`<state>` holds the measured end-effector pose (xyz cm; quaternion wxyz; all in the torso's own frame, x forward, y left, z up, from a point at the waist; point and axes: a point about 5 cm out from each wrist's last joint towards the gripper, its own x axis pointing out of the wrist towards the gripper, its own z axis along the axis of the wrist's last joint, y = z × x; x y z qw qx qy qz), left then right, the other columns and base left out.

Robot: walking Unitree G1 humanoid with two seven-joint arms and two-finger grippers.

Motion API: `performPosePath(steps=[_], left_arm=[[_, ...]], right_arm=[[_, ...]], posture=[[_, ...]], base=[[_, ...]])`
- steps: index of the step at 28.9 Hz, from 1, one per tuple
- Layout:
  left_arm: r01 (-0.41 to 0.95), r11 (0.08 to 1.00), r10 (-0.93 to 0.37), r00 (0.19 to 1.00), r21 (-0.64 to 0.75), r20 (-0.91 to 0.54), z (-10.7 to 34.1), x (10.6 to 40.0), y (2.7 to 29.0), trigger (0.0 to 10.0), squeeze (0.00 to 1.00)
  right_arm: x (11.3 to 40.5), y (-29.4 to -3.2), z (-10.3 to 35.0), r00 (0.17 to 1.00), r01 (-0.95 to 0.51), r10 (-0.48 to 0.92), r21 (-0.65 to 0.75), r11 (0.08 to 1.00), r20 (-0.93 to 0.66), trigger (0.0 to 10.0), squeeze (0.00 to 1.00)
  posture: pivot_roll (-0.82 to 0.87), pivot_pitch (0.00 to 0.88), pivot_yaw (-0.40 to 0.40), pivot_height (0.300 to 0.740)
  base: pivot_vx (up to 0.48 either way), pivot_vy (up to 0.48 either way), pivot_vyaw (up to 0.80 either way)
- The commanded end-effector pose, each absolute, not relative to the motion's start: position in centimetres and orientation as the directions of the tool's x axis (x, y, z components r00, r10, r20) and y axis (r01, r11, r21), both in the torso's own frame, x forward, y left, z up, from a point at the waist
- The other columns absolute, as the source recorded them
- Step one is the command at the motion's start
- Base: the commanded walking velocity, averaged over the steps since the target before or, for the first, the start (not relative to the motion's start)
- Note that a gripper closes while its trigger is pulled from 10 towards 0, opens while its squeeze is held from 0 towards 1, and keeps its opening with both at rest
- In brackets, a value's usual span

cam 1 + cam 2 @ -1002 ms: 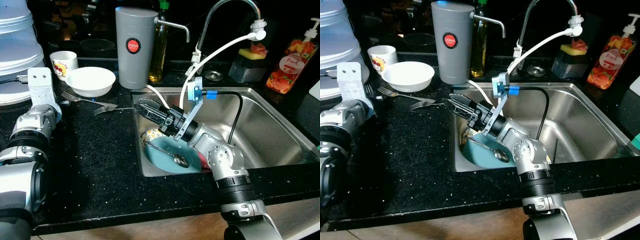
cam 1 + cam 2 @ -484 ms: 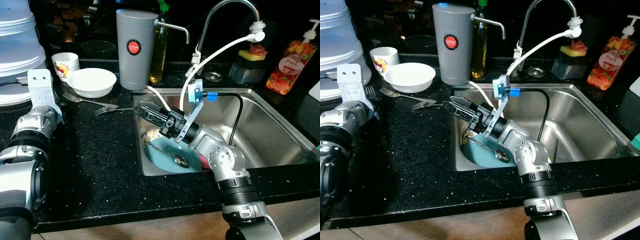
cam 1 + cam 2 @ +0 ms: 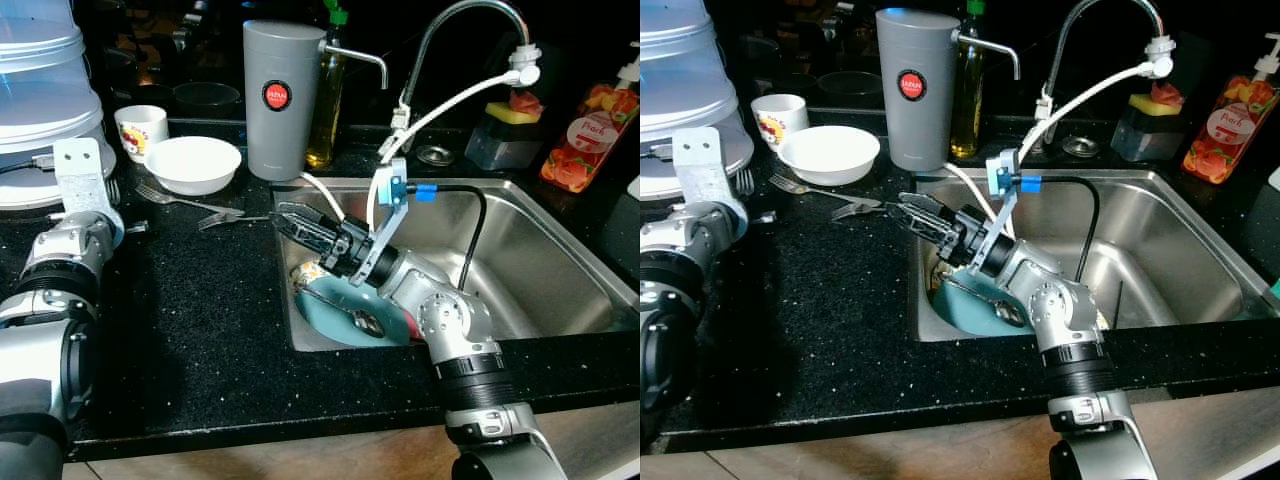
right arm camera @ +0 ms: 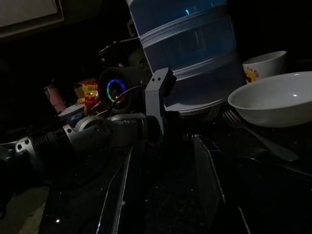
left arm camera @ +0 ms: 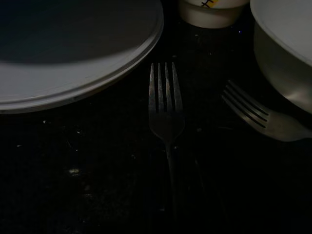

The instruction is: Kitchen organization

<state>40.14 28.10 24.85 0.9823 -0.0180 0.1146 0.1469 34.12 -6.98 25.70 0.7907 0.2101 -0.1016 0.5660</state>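
My right gripper (image 3: 292,217) hovers over the left rim of the steel sink (image 3: 560,270), fingers pointing toward the counter. It is open, with nothing between the fingers (image 4: 122,195). Below it a blue plate (image 3: 340,322) with a spoon (image 3: 352,315) lies in the sink. Two forks (image 3: 185,200) (image 3: 235,217) rest on the black counter next to a white bowl (image 3: 193,163) and a small mug (image 3: 141,128). My left arm (image 3: 70,245) lies on the counter at the left. Its wrist view looks along a fork (image 5: 166,112) lying before it, beside the bowl (image 5: 287,48).
A grey dispenser (image 3: 277,98), an oil bottle (image 3: 325,100) and the faucet (image 3: 440,40) with a white hose stand behind the sink. A soap bottle (image 3: 585,135) and sponge holder (image 3: 510,130) are at the back right. Stacked translucent containers (image 3: 40,100) stand at the far left.
The whole picture has shifted slightly as the camera moved. My right gripper stays at the sink's left rim, and the left arm keeps its place.
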Motion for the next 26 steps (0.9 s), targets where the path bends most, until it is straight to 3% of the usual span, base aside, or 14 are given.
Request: performPosePath(steps=[1, 4, 7, 12, 15, 16, 20, 21, 22, 23, 26], left_arm=[[-0.296, 0.955, 0.288, 0.915, 0.012, -0.283, 24.0, 40.0, 28.0, 0.0, 0.00], [-0.298, 0.954, 0.292, 0.921, 0.015, -0.259, 24.6, 40.1, 28.0, 0.0, 0.00], [-0.213, 0.977, 0.215, 0.969, 0.034, -0.122, 27.8, 40.7, 26.0, 0.0, 0.00], [-0.147, 0.987, 0.152, 0.986, 0.061, -0.074, 29.2, 40.0, 24.2, 0.0, 0.00], [-0.058, 0.993, 0.050, 0.995, 0.099, 0.086, 31.1, 38.3, 22.4, 0.0, 0.00], [-0.058, 0.993, 0.050, 0.995, 0.099, 0.086, 31.1, 38.3, 22.4, 0.0, 0.00], [0.137, 0.985, -0.154, 0.973, 0.108, 0.169, 31.6, 37.4, 20.3, 0.0, 0.00], [0.248, 0.958, -0.270, 0.951, 0.146, 0.150, 30.8, 36.8, 19.5, 0.0, 0.00], [0.248, 0.958, -0.270, 0.951, 0.146, 0.150, 30.8, 36.8, 19.5, 0.0, 0.00], [0.281, 0.944, -0.305, 0.943, 0.172, 0.134, 30.4, 36.6, 19.3, 0.0, 0.00], [0.362, 0.904, -0.391, 0.915, 0.229, 0.097, 29.3, 35.7, 18.8, 0.0, 0.00]], right_arm=[[34.2, -7.4, 26.3, 0.336, -0.939, 0.845, 0.216, 0.267, 0.416, 10.0, 0.00], [34.2, -7.5, 26.3, 0.338, -0.939, 0.843, 0.217, 0.268, 0.420, 10.0, 0.00], [34.3, -7.8, 26.8, 0.342, -0.938, 0.831, 0.221, 0.268, 0.440, 10.0, 0.00], [34.2, -7.9, 27.3, 0.343, -0.938, 0.817, 0.219, 0.269, 0.463, 10.0, 0.00], [33.9, -8.0, 28.1, 0.349, -0.936, 0.786, 0.235, 0.263, 0.510, 10.0, 0.00], [33.9, -8.0, 28.1, 0.349, -0.936, 0.786, 0.235, 0.263, 0.510, 10.0, 0.00], [33.9, -7.9, 28.6, 0.373, -0.926, 0.754, 0.263, 0.270, 0.541, 10.0, 0.00], [34.1, -7.6, 28.9, 0.408, -0.912, 0.729, 0.290, 0.291, 0.550, 10.0, 0.52], [34.1, -7.6, 28.9, 0.408, -0.912, 0.729, 0.290, 0.291, 0.550, 10.0, 0.52], [34.2, -7.5, 29.0, 0.416, -0.908, 0.721, 0.297, 0.295, 0.554, 10.0, 1.00], [34.0, -7.0, 29.3, 0.433, -0.900, 0.704, 0.317, 0.299, 0.564, 10.0, 1.00]], posture=[[0.08, 0.113, -0.060, 0.740], [0.08, 0.113, -0.060, 0.740], [0.08, 0.110, -0.062, 0.740], [0.08, 0.107, -0.061, 0.740], [0.08, 0.107, -0.061, 0.740], [0.08, 0.107, -0.061, 0.740], [0.09, 0.104, -0.062, 0.740], [0.09, 0.106, -0.058, 0.740], [0.09, 0.106, -0.058, 0.740], [0.09, 0.106, -0.058, 0.740], [0.09, 0.107, -0.057, 0.740]], base=[[0.000, 0.000, 0.00], [0.000, 0.000, 0.00], [0.000, 0.000, 0.00], [0.000, 0.000, 0.00], [0.000, 0.000, 0.00], [0.000, 0.000, 0.00], [0.000, 0.000, 0.00], [0.000, 0.000, 0.00], [0.000, 0.000, 0.00], [0.000, 0.000, 0.00], [0.000, 0.000, 0.00]])
